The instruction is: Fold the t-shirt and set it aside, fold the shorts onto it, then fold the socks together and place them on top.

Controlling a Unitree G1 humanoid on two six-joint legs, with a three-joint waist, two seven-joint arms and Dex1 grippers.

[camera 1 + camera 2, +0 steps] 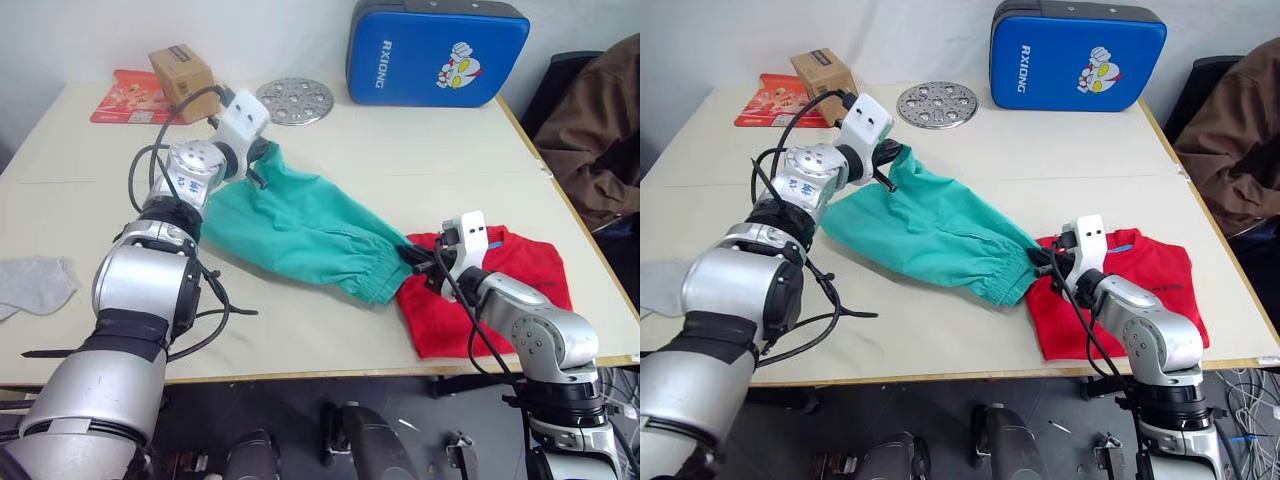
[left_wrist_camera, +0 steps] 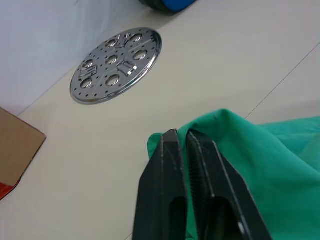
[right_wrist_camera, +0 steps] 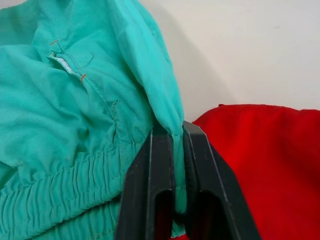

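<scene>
Two grippers hold the shorts stretched over the counter. The left gripper pinches a hem corner, the right gripper the waistband (beside the folded t-shirt).

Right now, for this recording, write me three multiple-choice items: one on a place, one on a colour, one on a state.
1. Where does the t-shirt lie?
A. near the table's front right edge
B. under the cardboard box
C. on the blue pad

2. What colour are the shorts?
A. grey
B. teal
C. yellow

3. How is the right pincer?
A. open above the shorts
B. shut on nothing
C. shut on the shorts

Key: 1 A, the red fabric sits by that edge; 2 B, teal in both eye views; 3 C, the right wrist view shows a fabric fold pinched between the fingers.
</scene>
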